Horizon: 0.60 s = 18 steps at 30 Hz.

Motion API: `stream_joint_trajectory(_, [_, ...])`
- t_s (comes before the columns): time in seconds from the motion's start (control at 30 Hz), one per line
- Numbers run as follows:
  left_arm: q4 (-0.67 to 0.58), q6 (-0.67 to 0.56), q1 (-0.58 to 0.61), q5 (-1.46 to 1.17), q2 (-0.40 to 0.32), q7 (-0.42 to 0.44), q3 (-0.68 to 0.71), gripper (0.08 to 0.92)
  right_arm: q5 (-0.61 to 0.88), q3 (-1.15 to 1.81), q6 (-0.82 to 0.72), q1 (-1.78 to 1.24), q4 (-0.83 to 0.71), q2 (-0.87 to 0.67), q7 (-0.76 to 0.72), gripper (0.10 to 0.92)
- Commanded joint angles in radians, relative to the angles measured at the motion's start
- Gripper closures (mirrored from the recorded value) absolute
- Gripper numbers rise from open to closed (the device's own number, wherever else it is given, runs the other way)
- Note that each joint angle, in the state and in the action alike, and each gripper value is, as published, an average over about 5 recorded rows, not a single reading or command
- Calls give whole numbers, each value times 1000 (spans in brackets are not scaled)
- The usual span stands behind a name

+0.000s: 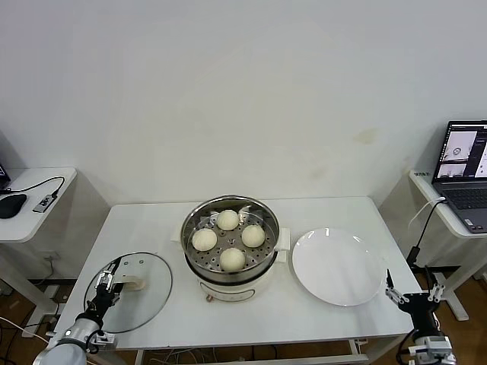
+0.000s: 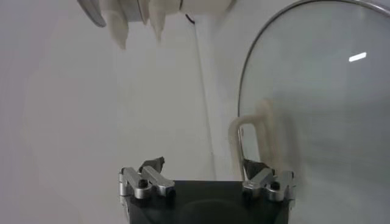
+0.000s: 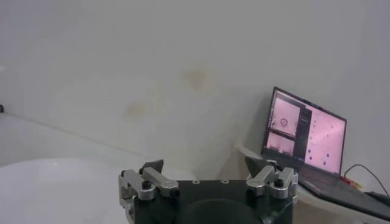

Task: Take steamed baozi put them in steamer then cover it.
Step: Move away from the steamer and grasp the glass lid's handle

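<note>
The steamer [image 1: 195,228], a shiny steel pot on a white base, stands mid-table with several cream-white baozi [image 1: 227,220] on its perforated tray. The cover [image 1: 148,300], a clear glass lid with a cream handle [image 1: 134,268], lies flat on the table to the steamer's left. My left gripper [image 1: 106,287] is open and empty just over the lid's left part, close to the handle. In the left wrist view the lid [image 2: 317,91] and its handle [image 2: 253,137] lie ahead of one open finger of the gripper [image 2: 204,167]. My right gripper [image 1: 415,295] is open and empty off the table's front right corner.
A flat white plate [image 1: 338,266] lies right of the steamer and shows in the right wrist view [image 3: 55,189]. A laptop [image 1: 466,175] sits on a side table at right. A side table with a mouse [image 1: 9,204] and cables stands at left.
</note>
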Motion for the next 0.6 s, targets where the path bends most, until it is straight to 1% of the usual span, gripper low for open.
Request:
stream_joint_trajectory(0.03, [41,1,-30,-6,1,2,12,181,-9,-6,2,-5,3,3,-2,203])
stream_joint_trajectory(0.1, [41,1,-30,-8,0,1,13,199,-10,-8,1,-6,4,4,-2,203])
stream_joint_trajectory(0.17, [43,1,-32,-7,-1,1,13,242,-12,-10,2,-6,3,5,-2,203])
stream_joint_trajectory(0.4, [67,3,-45,-6,-3,-1,18,441,-16,-21,0,-13,11,10,-5,203])
stream_joint_trajectory(0.6, [84,0,-45,-16,-4,-35,17,614,-20,-21,0,-17,14,12,-7,203])
